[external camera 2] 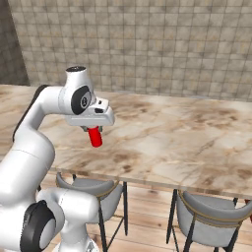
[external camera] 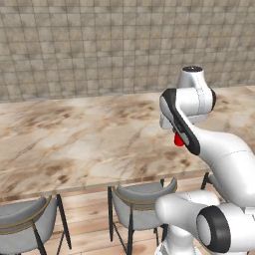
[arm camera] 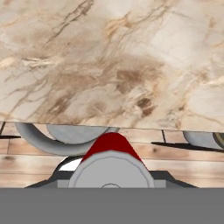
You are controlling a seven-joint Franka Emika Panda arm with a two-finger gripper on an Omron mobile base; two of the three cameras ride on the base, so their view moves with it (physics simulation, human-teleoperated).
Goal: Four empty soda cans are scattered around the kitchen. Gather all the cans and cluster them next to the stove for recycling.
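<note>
Red soda can [external camera 2: 95,137] above counter [external camera 2: 162,138] edge

A long beige-brown marble counter [external camera: 74,139] runs before a tan tiled wall [external camera: 99,45], with several grey cushioned stools on thin black legs, one [external camera: 142,199] beside another [external camera: 25,219], tucked under its near edge over a wood plank floor [external camera 2: 147,221].

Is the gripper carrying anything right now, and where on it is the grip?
Yes: the gripper is shut on a red soda can, gripped at its top end. The can hangs below the hand, above the marble counter.
</note>
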